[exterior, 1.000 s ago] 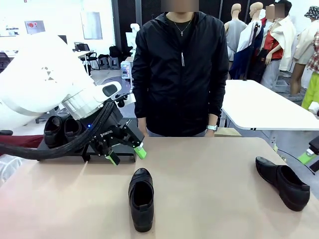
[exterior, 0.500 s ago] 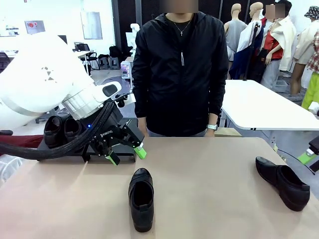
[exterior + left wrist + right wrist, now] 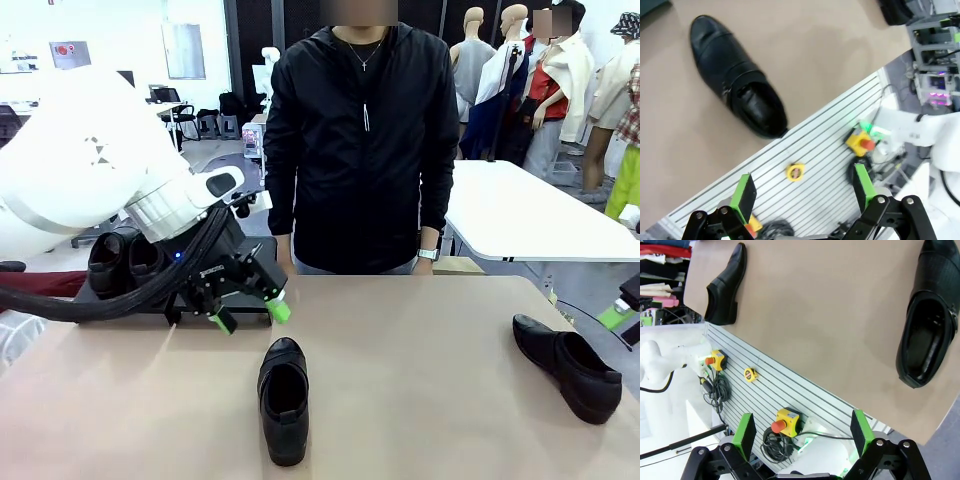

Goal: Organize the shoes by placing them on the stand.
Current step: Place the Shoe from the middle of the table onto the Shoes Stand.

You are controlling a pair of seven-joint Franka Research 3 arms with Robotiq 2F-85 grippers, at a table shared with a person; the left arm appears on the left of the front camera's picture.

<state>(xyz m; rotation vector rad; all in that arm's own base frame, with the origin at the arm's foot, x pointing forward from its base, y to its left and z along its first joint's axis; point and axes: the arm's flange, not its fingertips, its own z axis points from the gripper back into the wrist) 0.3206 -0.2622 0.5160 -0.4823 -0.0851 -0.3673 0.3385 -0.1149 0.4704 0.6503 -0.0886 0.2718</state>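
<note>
shoes: smooth black leather, low cut, rounded toes, a strap over the top, dark soles.
middle shoe (image 3: 284, 400): flat on the table near 6 o'clock, just beside the left jaws but apart from them.
outer shoe (image 3: 567, 367): at 3 o'clock, lying askew close to the table's edge.
paired shoes (image 3: 124, 262): side by side on the stand at 10 o'clock.
stand (image 3: 250, 316): low, matte black, slanted and tray-like, at the table's 10 o'clock corner.
left jaws: spread wide, grasping nothing, green pads (image 3: 279, 311) at the stand's near edge.
right jaws: released and empty, green pads (image 3: 860, 430) looking down on the table from above.
table (image 3: 420, 380): smooth matte tan top.
room: white table (image 3: 520, 215) at 2 o'clock; person in a black zipped jacket (image 3: 362, 140) standing at 12 o'clock.
left wrist view: past the table edge, a ribbed white panel (image 3: 820, 165) carrying a yellow tape measure (image 3: 795, 172) and a yellow box with a red button (image 3: 862, 142).
right wrist view: both loose shoes together, well apart on the tan top.
</note>
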